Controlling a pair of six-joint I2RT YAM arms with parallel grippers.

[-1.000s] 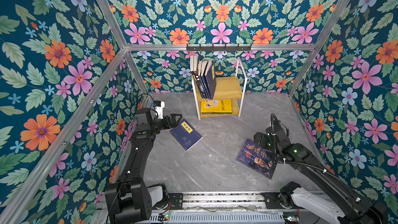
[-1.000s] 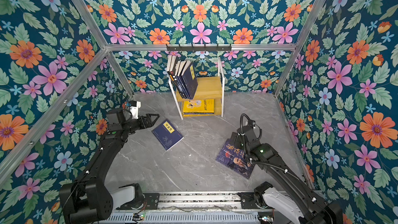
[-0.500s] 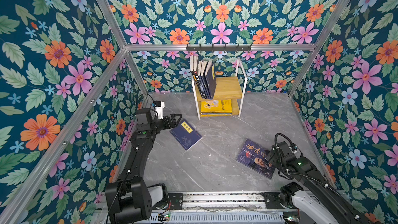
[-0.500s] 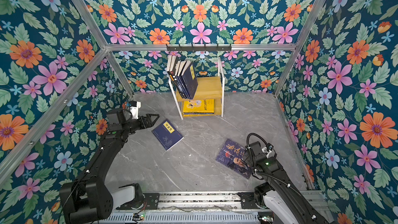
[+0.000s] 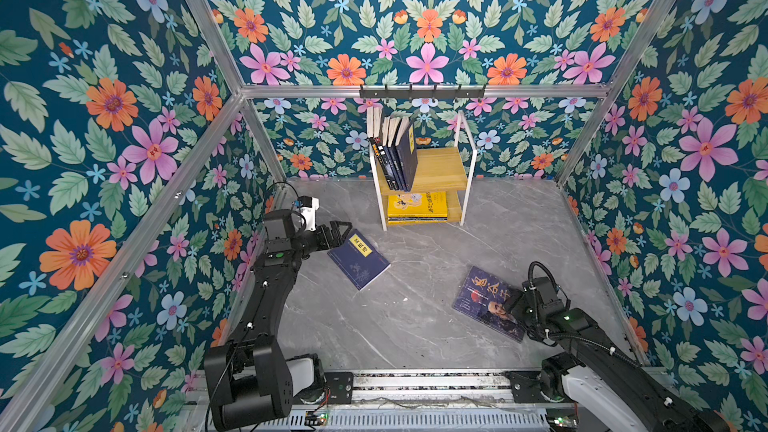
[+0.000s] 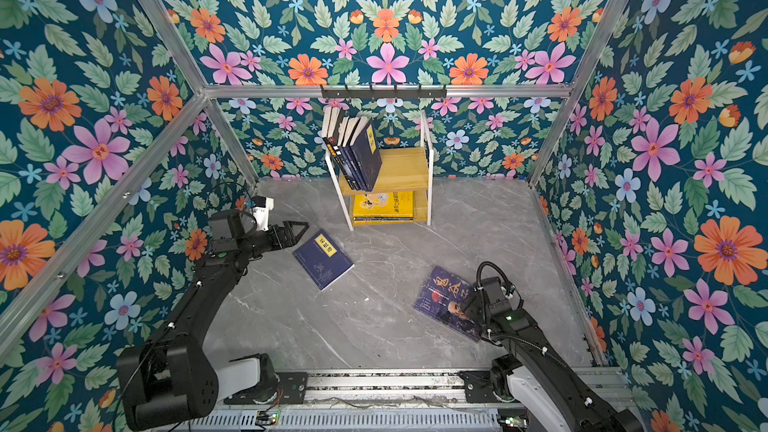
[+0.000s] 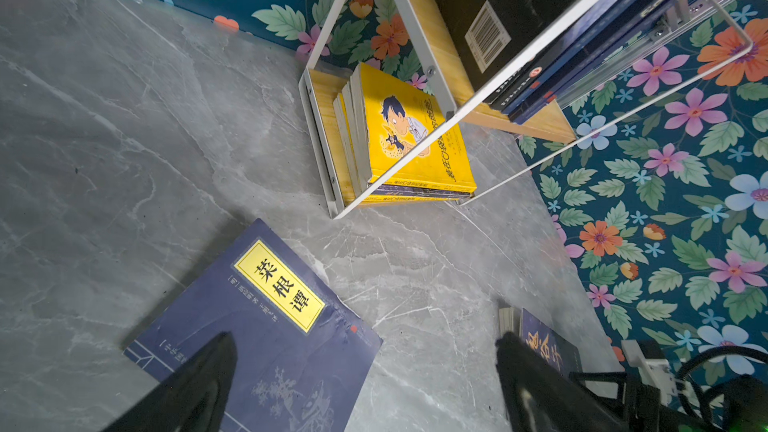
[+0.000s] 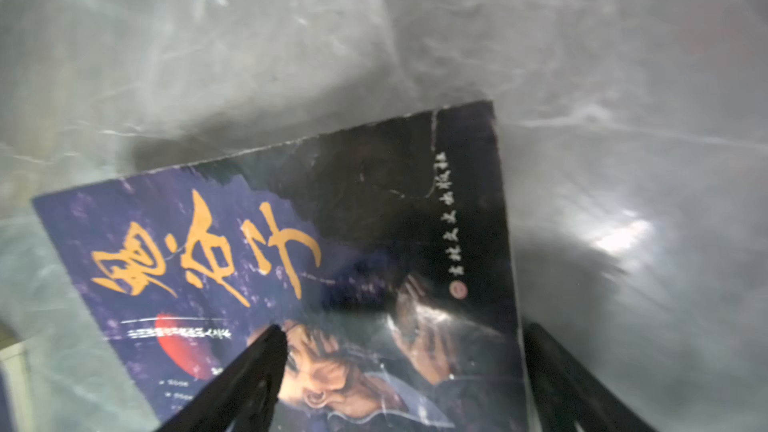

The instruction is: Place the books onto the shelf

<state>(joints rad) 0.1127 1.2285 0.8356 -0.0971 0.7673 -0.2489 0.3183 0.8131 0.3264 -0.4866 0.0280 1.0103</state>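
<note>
A navy book with a yellow label (image 5: 359, 259) (image 6: 324, 259) (image 7: 257, 317) lies flat on the grey floor. My left gripper (image 5: 340, 230) (image 6: 299, 228) (image 7: 365, 338) hovers open at its far left corner, holding nothing. A purple-blue book with a bearded man (image 5: 486, 297) (image 6: 440, 297) (image 8: 291, 243) lies at the front right. My right gripper (image 5: 515, 305) (image 6: 467, 305) (image 8: 405, 330) is low at its right edge, jaws apart: one finger over the cover, the other beyond the edge. The shelf (image 5: 440, 168) (image 6: 403, 168) (image 7: 328, 118) carries several upright books (image 5: 399, 155) and a flat yellow book (image 5: 417, 203) (image 7: 407, 135).
A black hook rail (image 5: 422, 92) hangs on the back wall above the shelf. Floral walls close in the floor on three sides. An aluminium rail (image 5: 415, 384) with both arm bases runs along the front edge.
My right gripper has drawn back toward the front along the purple-blue book's right edge and dropped lower, its jaws narrowing a little. The left arm and the navy book have stayed put, but the purple-blue book has shifted slightly to the left.
</note>
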